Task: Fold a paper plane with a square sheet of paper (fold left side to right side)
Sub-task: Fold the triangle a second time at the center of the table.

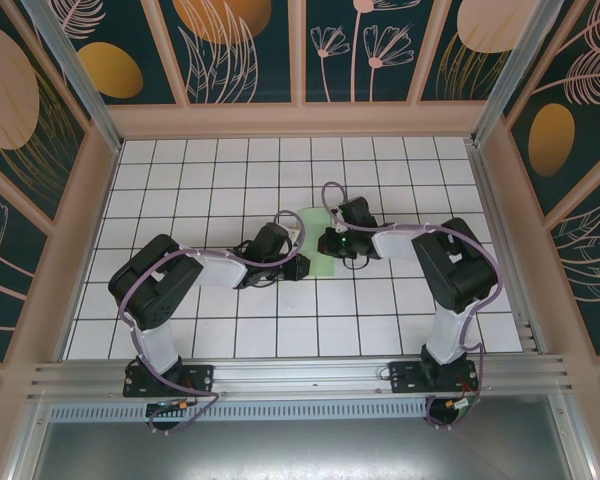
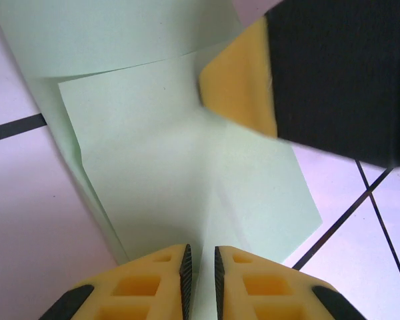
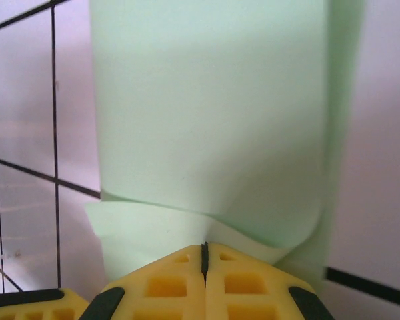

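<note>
The square sheet of paper (image 1: 321, 266) is pale mint green and lies mid-table, partly folded over itself. In the left wrist view the paper (image 2: 187, 173) shows one layer on another, with a crease running into my left gripper (image 2: 200, 267). Its jaws stand a narrow slit apart with a ridge of paper between them. My right gripper (image 3: 204, 253) is shut, with its tips down on the lower layer of the paper (image 3: 207, 113) and a curled flap just beyond them. From above, the left gripper (image 1: 300, 264) and right gripper (image 1: 331, 243) meet over the sheet.
The floor is white tiles with black grid lines (image 1: 380, 320), walled by patterned panels (image 1: 240, 50). One yellow finger (image 2: 243, 87) of the right gripper presses on the paper close in front of the left jaws. Open tiles lie behind and to both sides of the arms.
</note>
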Controlling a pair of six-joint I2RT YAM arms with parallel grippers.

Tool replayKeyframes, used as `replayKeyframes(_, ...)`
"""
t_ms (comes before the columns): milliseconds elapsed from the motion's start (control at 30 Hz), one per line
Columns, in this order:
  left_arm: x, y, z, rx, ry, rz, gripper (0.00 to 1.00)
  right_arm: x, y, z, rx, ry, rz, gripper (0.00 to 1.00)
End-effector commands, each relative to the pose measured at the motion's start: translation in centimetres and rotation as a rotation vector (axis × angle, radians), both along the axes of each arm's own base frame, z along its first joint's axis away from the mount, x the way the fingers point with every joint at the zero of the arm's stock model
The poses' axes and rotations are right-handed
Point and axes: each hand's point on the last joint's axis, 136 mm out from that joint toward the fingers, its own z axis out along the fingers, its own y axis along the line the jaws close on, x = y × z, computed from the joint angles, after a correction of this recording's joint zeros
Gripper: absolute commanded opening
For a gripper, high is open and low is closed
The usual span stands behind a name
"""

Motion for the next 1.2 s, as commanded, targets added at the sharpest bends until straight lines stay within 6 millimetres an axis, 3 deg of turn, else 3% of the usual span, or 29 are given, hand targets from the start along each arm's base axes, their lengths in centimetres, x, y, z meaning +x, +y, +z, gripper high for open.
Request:
replayKeyframes(0, -2.8, 2.9, -4.8, 0.14, 0.127, -0.001, 0.21, 1.4, -2.7, -0.9, -0.073, -0.005, -0.057, 0.0)
replayKeyframes(200, -2.6, 2.8, -4.5, 0.133, 0.116, -0.003, 0.21, 2.6, -4.4, -1.0, -0.066, -0.004, -0.086, 0.0)
replayKeyframes(333, -2.4, 2.3, -3.5, 0.099, 0.093, -0.014, 0.21, 3.6, -4.9, 1.1, -0.062, -0.054, -0.097, 0.0)
replayKeyframes(500, -2.2, 1.7, -2.4, 0.062, 0.075, -0.019, 0.22, 3.1, -3.8, 4.0, -0.022, -0.109, -0.076, 0.0)
replayKeyframes(633, -1.9, 1.4, -1.9, 0.049, 0.066, -0.016, 0.22, 1.3, -0.8, 4.7, 0.06, -0.093, -0.012, 0.0)
replayKeyframes(733, -1.9, 1.4, -1.9, 0.048, 0.067, -0.017, 0.23, 0.5, 1.6, 4.1, 0.113, -0.058, 0.034, 0.0)
replayKeyframes(833, -1.9, 1.3, -1.8, 0.042, 0.065, -0.02, 0.23, 0.6, 2.6, 2.9, 0.111, -0.025, 0.04, 0.0)
replayKeyframes(1000, -1.5, 0.6, -0.7, 0.016, 0.054, -0.029, 0.24, 0.3, 1.8, 0.3, 0.048, 0.035, 0.017, 0.0)
replayKeyframes(1167, -0.7, -0.6, 1.8, -0.035, 0.025, -0.045, 0.25, -0.6, 0.4, -1.8, -0.013, 0.085, -0.002, 0.0)
